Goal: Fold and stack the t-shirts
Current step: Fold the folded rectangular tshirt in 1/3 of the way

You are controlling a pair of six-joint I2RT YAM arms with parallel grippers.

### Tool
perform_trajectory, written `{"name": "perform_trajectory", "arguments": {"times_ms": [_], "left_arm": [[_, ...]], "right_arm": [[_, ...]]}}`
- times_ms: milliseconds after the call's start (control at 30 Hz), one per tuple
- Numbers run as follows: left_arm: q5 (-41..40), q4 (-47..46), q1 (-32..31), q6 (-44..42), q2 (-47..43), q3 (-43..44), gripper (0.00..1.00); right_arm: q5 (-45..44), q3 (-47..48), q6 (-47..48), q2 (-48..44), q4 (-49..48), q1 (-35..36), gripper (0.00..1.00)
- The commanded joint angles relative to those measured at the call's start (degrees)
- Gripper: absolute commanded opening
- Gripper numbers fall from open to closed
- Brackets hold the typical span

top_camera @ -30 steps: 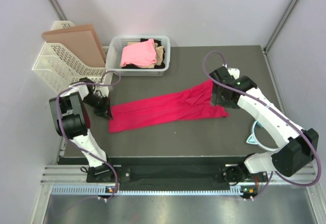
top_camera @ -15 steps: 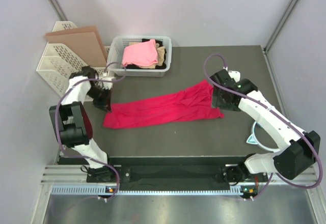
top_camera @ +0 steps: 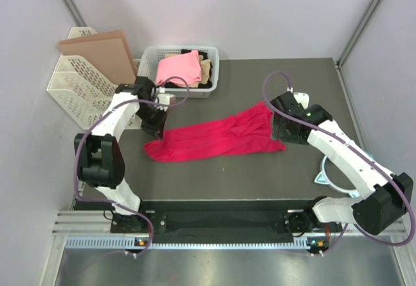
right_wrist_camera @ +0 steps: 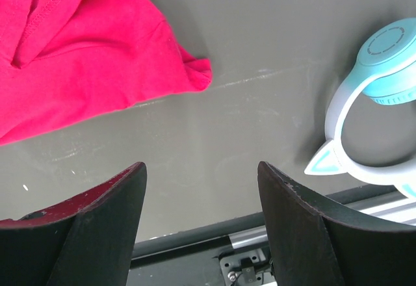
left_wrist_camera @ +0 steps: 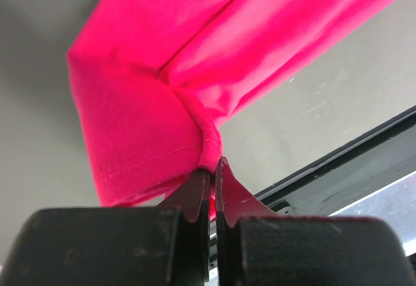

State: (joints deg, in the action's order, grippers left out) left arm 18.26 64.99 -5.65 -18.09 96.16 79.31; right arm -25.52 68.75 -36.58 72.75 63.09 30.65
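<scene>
Left wrist cam shows what the overhead hides: left gripper (left_wrist_camera: 211, 169) pinched tight on a fold of the crimson t-shirt (left_wrist_camera: 162, 71). Right gripper (right_wrist_camera: 200, 175) is spread wide and holds nothing. The shirt's other end lies ahead-left of its jaws, headphones (right_wrist_camera: 383, 71) ahead-right.

The top external camera looked down from above the near edge of the table (top_camera: 260, 175), covering all of it. The left wrist camera sat very close to the crimson t-shirt (left_wrist_camera: 162, 71), looking past the left gripper (left_wrist_camera: 211, 179). The right wrist camera stood higher, near the table's right edge. All three views shared that shirt.
</scene>
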Motion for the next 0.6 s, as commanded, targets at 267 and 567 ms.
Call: {"name": "perform_trajectory", "arguments": {"times_ms": [267,567], "left_arm": [[1.3,0.4,-12.7,11.8,8.8,14.8,0.0],[2.1,-0.1,-21.7,15.3,17.1,22.1,0.0]], "right_arm": [[-0.3,-2.1,0.5,-2.6,-1.8,1.0,0.7],[-0.5,-1.8,0.3,-3.3,-0.7,0.9,0.7]]}}
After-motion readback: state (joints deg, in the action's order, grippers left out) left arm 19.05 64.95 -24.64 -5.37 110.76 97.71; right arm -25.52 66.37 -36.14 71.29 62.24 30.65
